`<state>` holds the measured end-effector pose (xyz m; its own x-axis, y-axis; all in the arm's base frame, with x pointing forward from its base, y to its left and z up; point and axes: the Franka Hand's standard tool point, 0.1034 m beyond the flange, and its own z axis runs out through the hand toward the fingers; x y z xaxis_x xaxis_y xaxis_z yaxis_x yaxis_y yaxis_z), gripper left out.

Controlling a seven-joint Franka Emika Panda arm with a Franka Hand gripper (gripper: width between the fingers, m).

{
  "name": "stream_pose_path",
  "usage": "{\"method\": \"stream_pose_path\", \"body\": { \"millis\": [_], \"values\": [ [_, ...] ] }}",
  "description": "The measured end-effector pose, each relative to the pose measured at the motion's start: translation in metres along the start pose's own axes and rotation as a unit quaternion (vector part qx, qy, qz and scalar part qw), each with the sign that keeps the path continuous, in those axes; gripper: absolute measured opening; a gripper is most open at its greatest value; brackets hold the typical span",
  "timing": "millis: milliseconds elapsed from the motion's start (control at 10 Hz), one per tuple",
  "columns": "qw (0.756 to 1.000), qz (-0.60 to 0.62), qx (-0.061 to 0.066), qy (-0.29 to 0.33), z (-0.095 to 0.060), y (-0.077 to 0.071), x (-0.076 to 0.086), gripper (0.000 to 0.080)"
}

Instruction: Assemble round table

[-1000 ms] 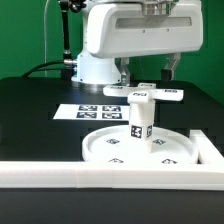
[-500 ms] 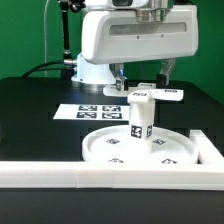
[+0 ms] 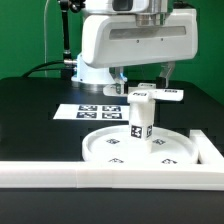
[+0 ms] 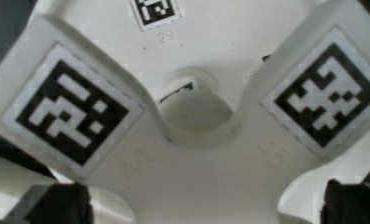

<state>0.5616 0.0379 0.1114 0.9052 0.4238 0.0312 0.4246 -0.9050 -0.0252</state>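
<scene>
disc (image 3: 140,150): lay flat on the black surface (image 3: 30,115), tags on its face, pushed into the corner made by the white border bars (image 3: 100,173).
post (image 3: 140,122): stood upright at the disc's centre, tag on its side.
cross (image 3: 152,94): sat on top of the post, arms out level, tags on the arms. In the wrist view the cross (image 4: 191,120) filled the frame, two tagged arms either side of a round hub.
tool (image 3: 143,72): hung just above the cross, jaws spread wide, one finger (image 3: 121,77) and the other either side of it, apart from it. Nothing pinched. In the wrist view dark fingertips (image 4: 57,205) showed at two corners of the frame, clear of the cross.
marker board (image 3: 92,112): flat on the surface behind the disc, toward the arm's base.
arm: white body directly over the disc.
</scene>
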Motion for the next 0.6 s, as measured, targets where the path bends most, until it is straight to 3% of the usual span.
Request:
{"method": "stream_pose_path", "body": {
  "millis": [300, 400, 600],
  "values": [
    [1.0, -0.001, 0.0, -0.002, 0.0018, -0.0001, -0.0007, 0.0634],
    [1.0, -0.001, 0.0, -0.002, 0.002, 0.0, -0.0007, 0.0451],
    [1.0, 0.0, 0.001, -0.002, 0.002, -0.0001, -0.0008, 0.0436]
  ]
}}
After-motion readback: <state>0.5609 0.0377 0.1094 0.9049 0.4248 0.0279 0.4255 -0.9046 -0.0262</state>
